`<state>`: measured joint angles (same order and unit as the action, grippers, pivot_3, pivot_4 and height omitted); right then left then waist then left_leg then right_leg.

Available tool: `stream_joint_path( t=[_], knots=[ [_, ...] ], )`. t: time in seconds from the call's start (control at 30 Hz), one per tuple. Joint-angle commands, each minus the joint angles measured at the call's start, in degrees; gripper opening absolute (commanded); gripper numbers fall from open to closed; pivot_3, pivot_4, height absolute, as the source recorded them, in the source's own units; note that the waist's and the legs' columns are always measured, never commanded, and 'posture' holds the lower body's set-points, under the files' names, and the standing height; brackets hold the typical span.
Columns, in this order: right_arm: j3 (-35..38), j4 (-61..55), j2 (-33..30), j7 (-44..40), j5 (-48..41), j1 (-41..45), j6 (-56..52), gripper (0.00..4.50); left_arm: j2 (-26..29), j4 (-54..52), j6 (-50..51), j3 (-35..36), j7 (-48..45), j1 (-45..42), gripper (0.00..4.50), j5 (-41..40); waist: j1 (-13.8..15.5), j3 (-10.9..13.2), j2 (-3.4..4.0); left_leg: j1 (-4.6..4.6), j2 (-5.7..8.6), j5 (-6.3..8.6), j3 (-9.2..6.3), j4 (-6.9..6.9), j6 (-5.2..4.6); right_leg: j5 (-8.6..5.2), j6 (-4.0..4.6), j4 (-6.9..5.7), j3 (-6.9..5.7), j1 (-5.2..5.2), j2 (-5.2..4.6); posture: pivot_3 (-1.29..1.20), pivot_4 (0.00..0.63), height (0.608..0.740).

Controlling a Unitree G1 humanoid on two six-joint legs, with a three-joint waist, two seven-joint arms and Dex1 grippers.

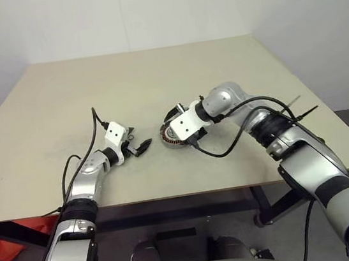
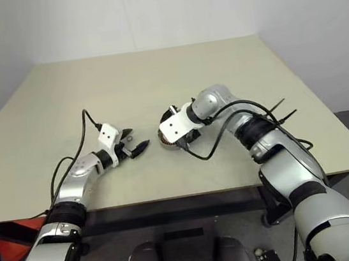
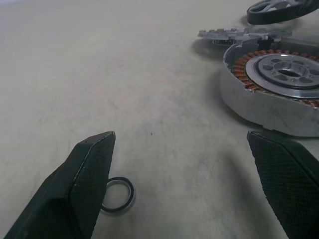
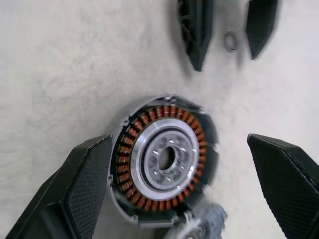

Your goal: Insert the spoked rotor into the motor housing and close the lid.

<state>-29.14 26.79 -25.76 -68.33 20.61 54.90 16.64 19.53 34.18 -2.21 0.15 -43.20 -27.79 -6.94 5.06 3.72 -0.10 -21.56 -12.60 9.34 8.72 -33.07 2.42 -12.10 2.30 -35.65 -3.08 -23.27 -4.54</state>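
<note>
A pale beige surface (image 1: 155, 81) fills the scene, with the robot's two arms reaching in over its near edge. Near the middle lies the motor housing (image 4: 164, 159), a shallow round silver casing with a ring of copper-coloured windings around a grey centre hub, its top open and facing up. The right hand (image 4: 182, 174) hangs above it, pointing steeply down, its two black fingers spread wide on either side of the housing without touching it and holding nothing. The left hand (image 3: 184, 172) sits low over the surface, just to the left of the housing and aimed toward it, its fingers also spread wide and empty. A small dark ring (image 3: 118, 194) lies flat on the surface beside one left fingertip. Seen from the left wrist, just behind the housing, lies the lid (image 3: 239, 34), a flat grey disc with a notched, gear-like edge; it seems to rest against the housing's far rim, though the angle makes that hard to confirm. Beyond the lid sits the spoked rotor (image 3: 279, 11), a dark-rimmed wheel with shiny silver spokes, lying on the surface apart from the housing.
</note>
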Motion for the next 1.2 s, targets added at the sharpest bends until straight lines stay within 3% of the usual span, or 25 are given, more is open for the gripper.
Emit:
stream_joint_path(
  t=[0.03,0.33,0.6,0.7,0.8,1.07,1.2],
  knots=[
    [5.69,-9.38,-1.46,1.28,-3.60,-2.18,-8.02,4.45,0.38,1.27,-1.99,0.85,1.39,-2.52,4.50,0.26,0.33,0.00,0.00,0.01,-0.03,0.00,0.00,0.00,0.00,0.00,0.00,0.00,0.00,0.00,0.03,0.00,0.000,0.740],
    [13.51,-20.75,-3.94,7.00,-6.02,-9.40,-24.68,4.45,0.17,6.54,-1.80,0.74,3.02,-2.78,4.50,0.78,0.59,0.00,0.00,0.28,-0.10,-0.08,-0.01,0.03,0.14,-0.01,-0.03,-0.02,0.04,0.21,0.11,0.00,0.000,0.740],
    [14.92,-20.15,-5.76,10.66,-6.81,-10.74,-27.71,4.45,0.66,7.76,-0.76,1.06,3.38,-1.14,4.50,0.66,0.41,-0.01,0.02,0.44,-0.10,-0.11,0.01,0.07,0.19,-0.01,-0.03,-0.03,0.07,0.29,0.12,0.00,0.000,0.740],
    [14.86,-18.84,-5.84,11.64,-7.01,-9.71,-27.49,4.50,1.02,7.46,-0.41,1.23,4.01,-0.39,3.86,0.86,0.38,-0.02,0.04,0.51,-0.11,-0.12,0.01,0.10,0.22,-0.01,-0.03,-0.03,0.08,0.31,0.14,0.00,0.000,0.740],
    [14.83,-17.65,-5.77,12.57,-7.26,-8.76,-27.25,4.50,2.12,6.60,-0.08,1.30,3.79,0.65,2.88,0.92,0.24,-0.03,0.04,0.51,-0.12,-0.13,0.01,0.11,0.23,-0.01,-0.03,-0.03,0.08,0.31,0.15,0.00,0.000,0.740],
    [14.68,-15.70,-6.06,13.90,-7.73,-7.49,-26.47,4.50,3.89,6.17,0.13,2.00,4.86,1.70,2.88,0.79,0.06,-0.03,0.05,0.59,-0.18,-0.16,0.04,0.19,0.29,-0.01,-0.03,-0.02,0.11,0.30,0.24,0.00,0.000,0.740],
    [14.58,-15.34,-5.89,14.42,-7.94,-7.02,-26.36,4.50,3.95,6.25,0.17,1.80,5.32,1.61,1.73,1.00,-0.07,-0.03,0.05,0.63,-0.18,-0.17,0.04,0.20,0.32,-0.01,-0.03,-0.04,0.12,0.30,0.24,0.00,0.000,0.740]
  ],
)
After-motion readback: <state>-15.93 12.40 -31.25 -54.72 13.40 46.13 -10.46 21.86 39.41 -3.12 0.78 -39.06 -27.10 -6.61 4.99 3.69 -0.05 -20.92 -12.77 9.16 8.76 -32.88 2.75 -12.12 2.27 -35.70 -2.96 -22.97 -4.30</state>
